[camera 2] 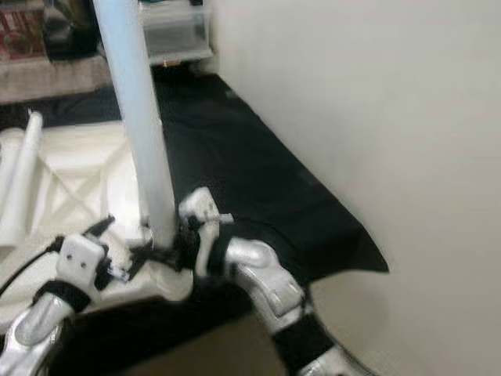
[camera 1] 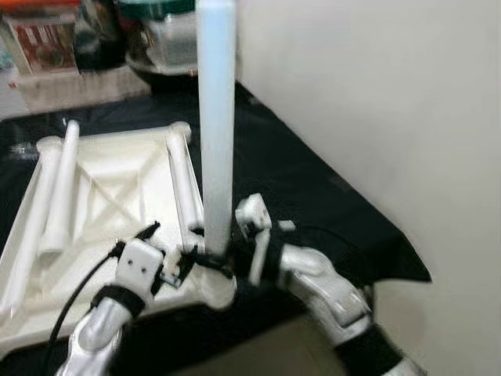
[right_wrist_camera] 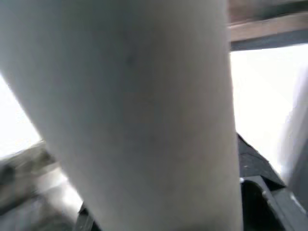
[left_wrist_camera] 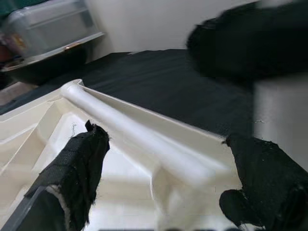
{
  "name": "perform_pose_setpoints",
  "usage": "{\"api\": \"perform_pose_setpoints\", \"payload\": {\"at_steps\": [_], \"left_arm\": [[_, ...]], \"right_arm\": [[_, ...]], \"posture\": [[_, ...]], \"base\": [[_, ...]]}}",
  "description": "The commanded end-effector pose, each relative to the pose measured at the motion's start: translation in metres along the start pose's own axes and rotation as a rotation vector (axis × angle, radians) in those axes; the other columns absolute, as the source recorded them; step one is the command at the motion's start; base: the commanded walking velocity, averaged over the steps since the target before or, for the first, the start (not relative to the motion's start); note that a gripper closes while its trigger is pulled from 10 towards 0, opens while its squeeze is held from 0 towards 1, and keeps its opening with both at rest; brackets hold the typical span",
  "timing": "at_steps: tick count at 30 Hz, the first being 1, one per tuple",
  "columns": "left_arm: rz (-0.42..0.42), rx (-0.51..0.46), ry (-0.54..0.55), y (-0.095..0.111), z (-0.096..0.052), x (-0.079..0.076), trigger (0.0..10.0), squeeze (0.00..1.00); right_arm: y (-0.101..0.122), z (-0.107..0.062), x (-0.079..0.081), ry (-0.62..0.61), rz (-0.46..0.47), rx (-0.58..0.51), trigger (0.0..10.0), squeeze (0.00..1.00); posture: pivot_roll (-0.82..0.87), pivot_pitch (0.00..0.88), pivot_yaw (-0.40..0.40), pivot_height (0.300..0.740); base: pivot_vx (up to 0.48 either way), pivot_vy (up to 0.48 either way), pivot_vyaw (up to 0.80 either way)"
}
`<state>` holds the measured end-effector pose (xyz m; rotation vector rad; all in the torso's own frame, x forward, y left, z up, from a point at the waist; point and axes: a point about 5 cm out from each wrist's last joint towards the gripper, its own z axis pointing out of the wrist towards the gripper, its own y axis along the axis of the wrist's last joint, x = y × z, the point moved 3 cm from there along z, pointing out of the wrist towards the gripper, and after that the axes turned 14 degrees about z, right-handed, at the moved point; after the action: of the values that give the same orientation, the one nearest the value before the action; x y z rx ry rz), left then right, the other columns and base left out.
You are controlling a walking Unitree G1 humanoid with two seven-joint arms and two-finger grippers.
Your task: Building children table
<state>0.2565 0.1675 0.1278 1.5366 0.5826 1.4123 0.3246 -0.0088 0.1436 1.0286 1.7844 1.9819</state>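
- Right claw [camera 1: 227, 258] clamps the upright leg [camera 1: 216, 125] low down, seating it in the near corner socket of the upturned tabletop [camera 1: 109, 188].
- Left claw [camera 1: 176, 266] spread beside that corner, likely steadying.
- Spare legs lie inside.

Black cloth [camera 1: 313, 188] beside a pale wall [camera 1: 376, 102]; clear plastic container [camera 1: 168, 39] and red-printed box [camera 1: 43, 39] beyond.

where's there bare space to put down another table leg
Free: the black cloth between the upturned tabletop and the wall. Crowded: the near corner, where both hands, left hand and right hand, meet at the upright leg; three loose legs fill the tabletop.
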Motion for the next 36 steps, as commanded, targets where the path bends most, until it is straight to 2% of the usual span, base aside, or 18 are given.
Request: {"api": "perform_pose_setpoints", "payload": {"at_steps": [1,7,8,11,12,13,15,16,18,22,26,27,28,29,32,34,35,36], "left_arm": [[0.019,0.002,-0.009,-0.001,-0.001,0.000,10.0,0.00],[0.020,-0.004,-0.017,-0.001,0.002,-0.003,10.0,0.00],[0.017,-0.007,-0.026,-0.001,0.004,-0.006,10.0,0.00],[0.011,-0.012,-0.041,-0.001,0.006,-0.011,10.0,0.00],[0.010,-0.014,-0.044,-0.001,0.007,-0.012,10.0,0.00],[0.011,-0.014,-0.044,-0.001,0.007,-0.012,10.0,0.00],[0.011,-0.014,-0.043,-0.001,0.006,-0.011,10.0,0.00],[0.012,-0.014,-0.039,-0.002,0.006,-0.009,10.0,0.00],[0.012,-0.014,-0.039,-0.002,0.006,-0.009,10.0,0.00],[0.013,-0.010,-0.029,-0.002,0.003,-0.007,10.0,0.00],[0.014,-0.010,-0.028,-0.002,0.003,-0.007,10.0,0.00],[0.014,-0.009,-0.024,-0.002,0.003,-0.007,10.0,0.00],[0.014,-0.008,-0.021,-0.002,0.002,-0.007,10.0,0.00],[0.014,-0.008,-0.021,-0.002,0.002,-0.007,10.0,0.00],[0.013,-0.007,-0.017,-0.001,0.002,-0.007,10.0,0.00],[0.013,-0.005,-0.015,-0.001,0.002,-0.008,10.0,0.00],[0.012,-0.004,-0.017,-0.001,0.002,-0.009,10.0,0.00],[0.012,-0.004,-0.017,-0.001,0.002,-0.009,10.0,0.00]], "right_arm": [[-0.025,-0.038,-0.091,-0.647,0.084,0.036,0.0,0.00],[-0.034,-0.074,-0.125,-0.976,0.129,0.025,0.0,0.00],[-0.032,-0.068,-0.118,-0.906,0.141,0.006,10.0,0.00],[-0.017,-0.043,-0.081,-0.593,0.196,-0.100,10.0,0.00],[-0.008,-0.034,-0.063,-0.449,0.219,-0.142,10.0,0.36],[0.000,-0.029,-0.052,-0.365,0.209,-0.182,10.0,1.00],[0.003,-0.023,-0.040,-0.263,0.206,-0.166,10.0,1.00],[0.009,-0.018,-0.018,-0.061,0.200,-0.134,10.0,0.00],[0.009,-0.018,-0.018,-0.061,0.200,-0.134,10.0,0.00],[0.009,-0.042,0.037,0.498,0.139,0.069,10.0,0.00],[0.005,-0.048,0.040,0.540,0.122,0.107,10.0,0.00],[-0.002,-0.051,0.040,0.558,0.106,0.138,3.5,0.00],[-0.007,-0.053,0.038,0.565,0.099,0.154,1.5,0.00],[-0.007,-0.053,0.038,0.565,0.099,0.154,1.5,0.00],[-0.008,-0.044,0.028,0.463,0.082,0.114,0.0,0.00],[-0.008,-0.029,0.001,0.223,0.078,0.058,0.0,0.00],[-0.008,-0.022,-0.051,-0.205,0.104,-0.002,0.0,0.00],[-0.008,-0.022,-0.051,-0.205,0.104,-0.002,0.0,0.00]], "posture": [[0.10,0.000,-0.041,0.740],[0.08,0.000,-0.028,0.740],[0.07,0.000,-0.024,0.740],[0.07,0.000,-0.021,0.740],[0.07,0.000,-0.021,0.740],[0.07,0.000,-0.023,0.740],[0.08,0.000,-0.026,0.740],[0.08,0.000,-0.029,0.740],[0.08,0.000,-0.029,0.740],[0.08,0.000,-0.040,0.740],[0.08,0.000,-0.042,0.740],[0.09,0.000,-0.049,0.740],[0.09,0.000,-0.050,0.740],[0.09,0.000,-0.050,0.740],[0.09,0.000,-0.051,0.740],[0.09,0.000,-0.048,0.740],[0.09,0.000,-0.045,0.740],[0.09,0.000,-0.045,0.740]], "base": [[0.000,0.000,0.00],[0.000,0.000,0.00],[0.000,0.000,0.00],[0.000,0.000,0.00],[0.000,0.000,0.00],[0.000,0.000,0.00],[0.000,0.000,0.00],[0.000,0.000,0.00],[0.000,0.000,0.00],[0.000,0.000,0.00],[0.000,0.000,0.00],[0.000,0.000,0.00],[0.000,0.000,0.00],[0.000,0.000,0.00],[0.000,0.000,0.00],[0.000,0.000,0.00],[0.000,0.000,0.00],[0.000,0.000,0.00]]}}
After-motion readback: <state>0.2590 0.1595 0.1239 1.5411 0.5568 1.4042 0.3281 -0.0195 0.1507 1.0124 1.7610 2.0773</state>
